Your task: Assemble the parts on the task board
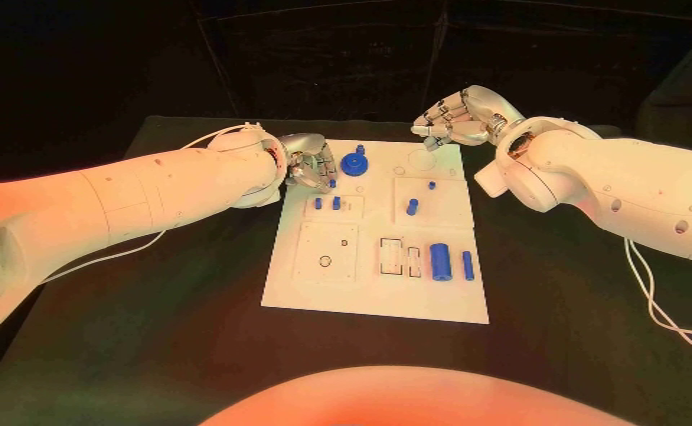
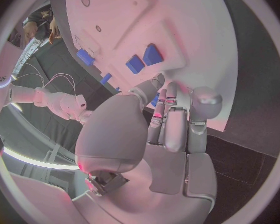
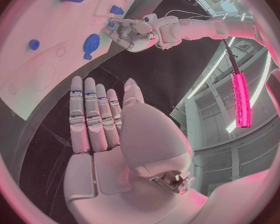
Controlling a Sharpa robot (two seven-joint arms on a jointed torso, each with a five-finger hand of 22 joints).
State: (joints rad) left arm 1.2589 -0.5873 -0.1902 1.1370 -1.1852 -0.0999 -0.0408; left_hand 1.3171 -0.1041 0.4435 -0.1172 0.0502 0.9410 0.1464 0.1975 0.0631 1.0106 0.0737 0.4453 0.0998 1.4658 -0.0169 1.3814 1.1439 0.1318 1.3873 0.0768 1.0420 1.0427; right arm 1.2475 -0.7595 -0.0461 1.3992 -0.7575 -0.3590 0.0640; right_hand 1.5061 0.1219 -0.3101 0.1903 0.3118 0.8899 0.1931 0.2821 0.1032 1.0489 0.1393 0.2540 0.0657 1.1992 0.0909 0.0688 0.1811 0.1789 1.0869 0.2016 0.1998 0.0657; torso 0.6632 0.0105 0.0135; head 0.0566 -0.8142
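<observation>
Your head view lays out the whole task board (image 1: 378, 246) in the middle of the black table (image 1: 173, 286), long axis running away from you. The wrist views show the palms: the left hand (image 1: 303, 168) at the board's far left edge, fingers together, empty; the right hand (image 3: 105, 129) off the far right corner, fingers straight, empty. Two blue cylinders (image 1: 453, 261) lie side by side at the near right, pointing along the board.

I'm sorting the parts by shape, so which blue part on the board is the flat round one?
The round blue part at the task board's far left, beside the left hand. The other blue parts are small pegs or cylinders.
</observation>
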